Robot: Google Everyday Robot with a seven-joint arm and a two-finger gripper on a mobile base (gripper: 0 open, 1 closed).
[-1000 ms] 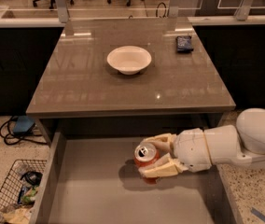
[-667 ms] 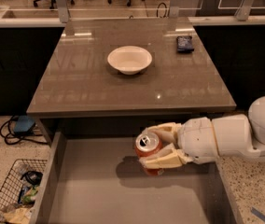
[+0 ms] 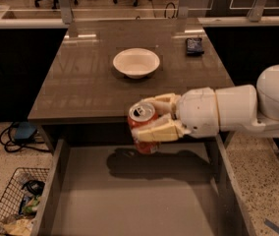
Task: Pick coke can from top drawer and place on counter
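The coke can (image 3: 142, 117), red-orange with a silver top and pull tab, is held in my gripper (image 3: 155, 118). The cream fingers (image 3: 160, 131) are shut around its sides. The can hangs in the air above the open top drawer (image 3: 129, 195), level with the front edge of the counter (image 3: 80, 87). It tilts slightly. Its shadow falls on the grey drawer bottom below. My white arm reaches in from the right.
A white bowl (image 3: 136, 62) sits mid-counter. A dark blue packet (image 3: 194, 45) lies at the counter's back right. A wire basket (image 3: 12, 208) with clutter stands on the floor at the lower left, by cables. Office chairs stand behind the counter.
My gripper has lifted the can up out of the drawer, from near the drawer bottom to the height of the counter's front edge. The bowl and packet have not moved.
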